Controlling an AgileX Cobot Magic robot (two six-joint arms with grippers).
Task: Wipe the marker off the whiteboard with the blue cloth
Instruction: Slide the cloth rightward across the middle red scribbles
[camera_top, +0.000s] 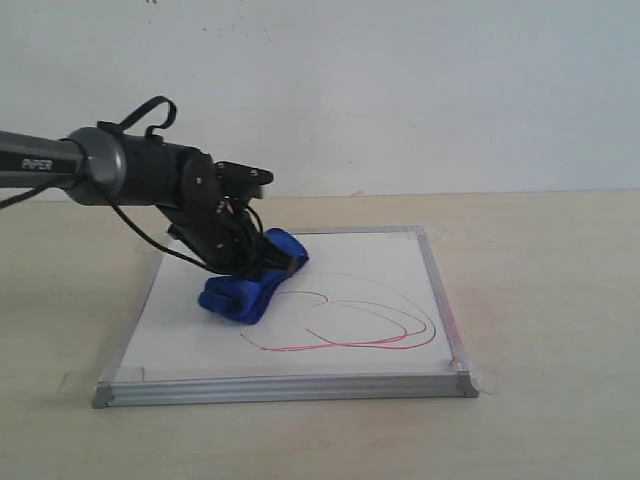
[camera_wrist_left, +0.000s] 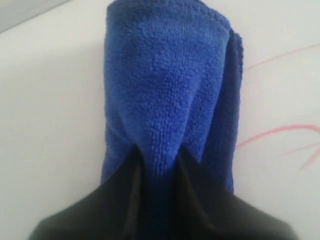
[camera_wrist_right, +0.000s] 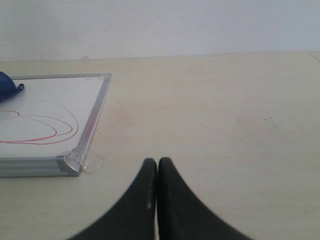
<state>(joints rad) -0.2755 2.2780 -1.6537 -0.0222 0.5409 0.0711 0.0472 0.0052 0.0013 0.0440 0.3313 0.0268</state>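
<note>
Left pincer (camera_top: 258, 262) and blue microfibre cloth (camera_top: 238, 298) on the whiteboard (camera_top: 375, 262). We see the two fingers clamped on a fold in the middle of the rolled cloth. The rest of the bundle runs out on both sides of the fingertips and lies on the white surface. The red marker lines (camera_top: 380, 343) loop across the board off to one flank of this pincer. Their nearest curve passes just beside the cloth, and most of the loops are uncovered.

The right pincer (camera_wrist_right: 157, 162) has its jaws pressed together on nothing. It hovers over the bare wooden table (camera_wrist_right: 225, 110), with a corner of the aluminium frame ahead of it and to one side, well apart from the cloth.

Handling, as we judge it: the cloth is light, soft and compressible, and its pile should resist slipping between the fingers. It is also limp, so the part ahead of the fingertips will likely trail, buckle or unroll when pushed. This pinch across the thick middle of the roll should press more fabric flat on the ink than one at its end. The board looks light, and the clear tape tabs (camera_top: 75, 381) at its corners probably stop it sliding under the strokes.
</note>
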